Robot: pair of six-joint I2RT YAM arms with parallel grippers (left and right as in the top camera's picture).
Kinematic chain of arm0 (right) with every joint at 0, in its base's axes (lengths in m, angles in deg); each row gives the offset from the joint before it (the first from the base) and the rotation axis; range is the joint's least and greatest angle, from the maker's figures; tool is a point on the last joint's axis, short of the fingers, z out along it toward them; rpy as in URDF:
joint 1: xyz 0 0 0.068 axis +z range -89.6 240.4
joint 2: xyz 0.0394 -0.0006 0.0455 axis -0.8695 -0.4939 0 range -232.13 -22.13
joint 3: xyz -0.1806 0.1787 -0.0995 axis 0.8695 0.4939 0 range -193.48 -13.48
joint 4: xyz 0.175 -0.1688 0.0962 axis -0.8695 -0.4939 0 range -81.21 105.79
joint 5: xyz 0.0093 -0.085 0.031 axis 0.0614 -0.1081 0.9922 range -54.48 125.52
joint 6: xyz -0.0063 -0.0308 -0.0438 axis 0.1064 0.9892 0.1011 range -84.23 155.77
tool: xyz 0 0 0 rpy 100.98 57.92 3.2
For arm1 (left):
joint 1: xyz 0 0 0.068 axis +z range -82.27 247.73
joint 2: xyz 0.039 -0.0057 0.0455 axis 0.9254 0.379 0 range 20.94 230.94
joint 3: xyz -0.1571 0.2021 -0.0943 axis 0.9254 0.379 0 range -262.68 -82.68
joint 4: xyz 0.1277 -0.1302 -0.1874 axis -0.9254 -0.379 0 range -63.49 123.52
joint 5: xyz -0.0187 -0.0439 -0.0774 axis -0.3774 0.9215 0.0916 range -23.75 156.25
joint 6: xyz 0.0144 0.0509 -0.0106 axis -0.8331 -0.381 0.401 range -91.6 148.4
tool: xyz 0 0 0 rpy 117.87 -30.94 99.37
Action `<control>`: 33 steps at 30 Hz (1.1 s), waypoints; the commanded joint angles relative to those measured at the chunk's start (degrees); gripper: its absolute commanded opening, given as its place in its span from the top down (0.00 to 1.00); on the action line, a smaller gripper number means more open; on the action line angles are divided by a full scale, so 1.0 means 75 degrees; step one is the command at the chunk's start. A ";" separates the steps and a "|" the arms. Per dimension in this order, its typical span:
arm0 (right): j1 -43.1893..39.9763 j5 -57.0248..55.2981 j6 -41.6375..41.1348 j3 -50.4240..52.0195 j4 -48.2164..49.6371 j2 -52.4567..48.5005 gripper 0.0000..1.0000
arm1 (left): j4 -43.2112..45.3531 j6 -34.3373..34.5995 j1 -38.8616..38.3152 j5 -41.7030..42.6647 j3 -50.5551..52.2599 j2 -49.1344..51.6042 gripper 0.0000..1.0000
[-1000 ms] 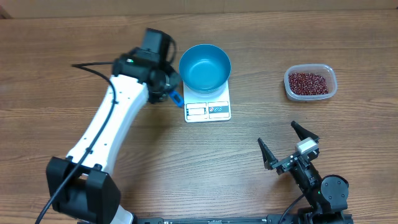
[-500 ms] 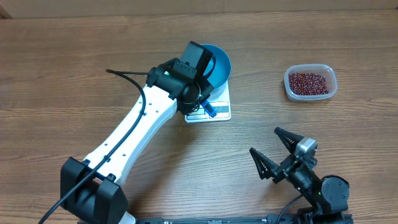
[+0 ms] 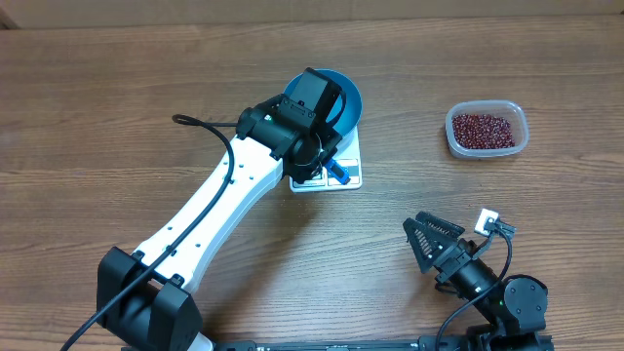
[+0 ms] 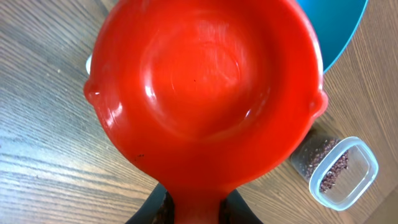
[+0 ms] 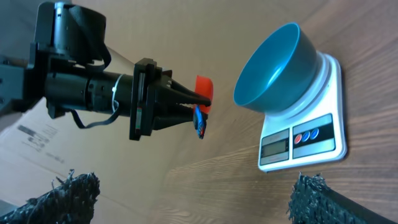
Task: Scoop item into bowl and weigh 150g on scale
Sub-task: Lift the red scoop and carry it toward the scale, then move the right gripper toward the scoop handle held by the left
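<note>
Left gripper [image 4: 196,210] clamped on glossy round red plastic scoop [image 4: 205,87] (handle only); right gripper [image 3: 456,232] jaws wide apart.

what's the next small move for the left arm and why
Probably swing the left end effector over toward the tub. The scoop it grips is empty, the bowl shows no beans yet, and they all sit in the tub, apart from the bowl.

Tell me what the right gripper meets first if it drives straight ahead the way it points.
Probably the red scoop held in the left gripper, beside the blue bowl; depth is unclear.
</note>
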 commanded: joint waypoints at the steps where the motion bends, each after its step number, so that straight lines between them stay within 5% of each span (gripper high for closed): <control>1: 0.0044 0.0131 -0.0475 0.0082 0.0026 0.0061 0.00 | 0.0009 0.0335 -0.0023 0.0163 -0.0134 0.0000 0.96; 19: 0.0044 0.0612 0.0117 -0.0198 0.0787 -0.0055 0.00 | 0.0009 0.0335 -0.0023 0.0221 -0.0134 0.0000 0.96; 33: 0.0047 0.0912 0.2154 -0.1993 0.0772 -0.3416 0.00 | 0.0009 0.0335 -0.0023 0.0221 -0.0134 0.0000 0.96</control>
